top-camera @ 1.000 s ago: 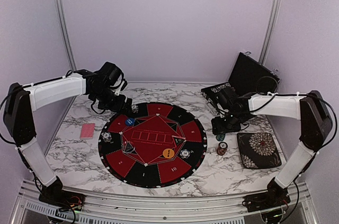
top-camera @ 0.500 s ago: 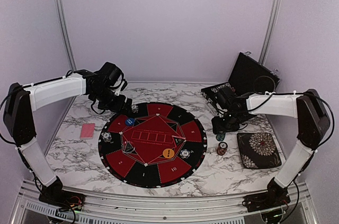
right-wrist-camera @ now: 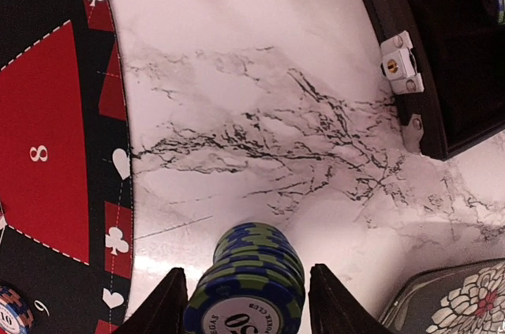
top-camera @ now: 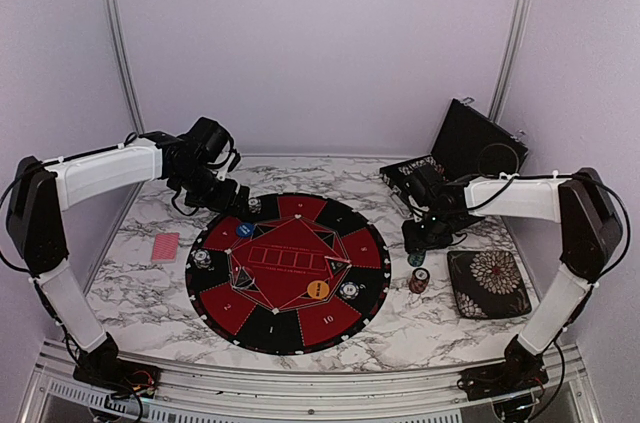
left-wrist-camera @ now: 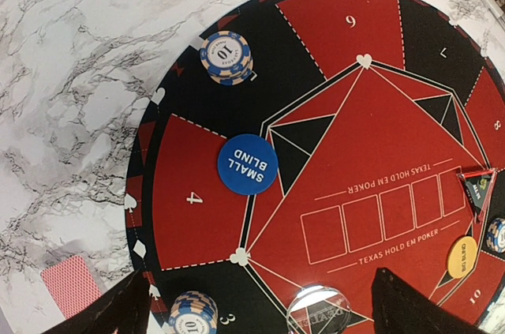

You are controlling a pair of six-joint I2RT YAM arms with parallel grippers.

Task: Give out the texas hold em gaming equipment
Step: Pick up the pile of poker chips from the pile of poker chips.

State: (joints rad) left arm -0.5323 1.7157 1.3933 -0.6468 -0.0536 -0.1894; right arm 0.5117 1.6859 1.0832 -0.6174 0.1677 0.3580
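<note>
A blue-and-green poker chip stack [right-wrist-camera: 251, 290] stands on the marble just right of the round poker mat [top-camera: 288, 273], between the fingers of my right gripper [right-wrist-camera: 246, 271]. A thin gap shows on each side, so the gripper is open. From above this stack [top-camera: 416, 258] sits under the right gripper [top-camera: 420, 240], with a red stack [top-camera: 419, 280] in front of it. My left gripper [left-wrist-camera: 268, 314] hangs wide open and empty over the mat's far left. Below it lie the blue SMALL BLIND button [left-wrist-camera: 248, 164], a clear dealer disc [left-wrist-camera: 318, 310] and two chip stacks [left-wrist-camera: 226, 58] [left-wrist-camera: 192, 314]. A pink-backed card [top-camera: 165, 246] lies left of the mat.
The black hinged case [top-camera: 450, 158] stands open at the back right, its latch edge [right-wrist-camera: 402, 65] close to the right gripper. A flower-patterned tray [top-camera: 488, 283] lies right of the chips. An orange button [top-camera: 318, 290] and another chip stack [top-camera: 348, 290] rest on the mat.
My right gripper's fingers have drawn closer together around the blue-green chip stack, and its arm has shifted slightly. The left arm has not moved.
</note>
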